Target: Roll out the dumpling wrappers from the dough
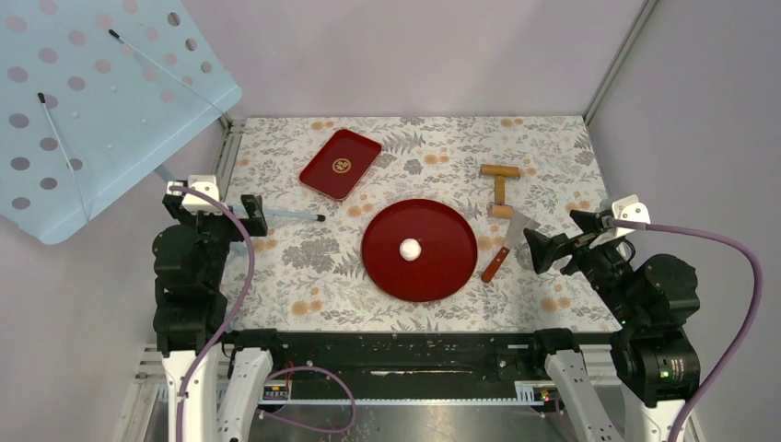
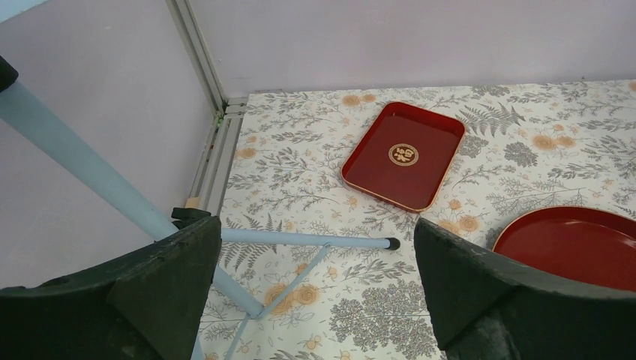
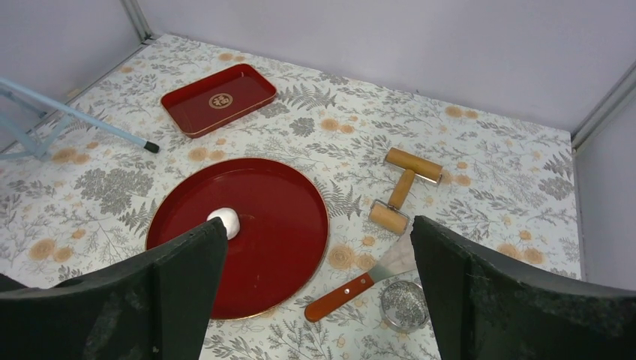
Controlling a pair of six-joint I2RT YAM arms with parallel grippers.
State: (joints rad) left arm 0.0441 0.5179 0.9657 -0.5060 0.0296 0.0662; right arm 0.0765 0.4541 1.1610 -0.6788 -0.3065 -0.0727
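A small white ball of dough (image 1: 410,248) sits near the middle of a round red plate (image 1: 444,269). It also shows in the right wrist view (image 3: 226,221), on the plate (image 3: 281,225). No flat dumpling wrappers are in view. A wooden roller (image 1: 500,189) lies right of the plate, also in the right wrist view (image 3: 401,189). My left gripper (image 1: 254,217) is open and empty at the left, well away from the plate. My right gripper (image 1: 560,238) is open and empty, just right of the plate and above the scraper.
A scraper with a wooden handle (image 1: 506,249) and a metal ring cutter (image 3: 403,304) lie by the plate's right edge. A rectangular red tray (image 1: 340,163) lies at the back left. A blue stand's leg (image 1: 285,215) reaches onto the table beside my left gripper (image 2: 313,232).
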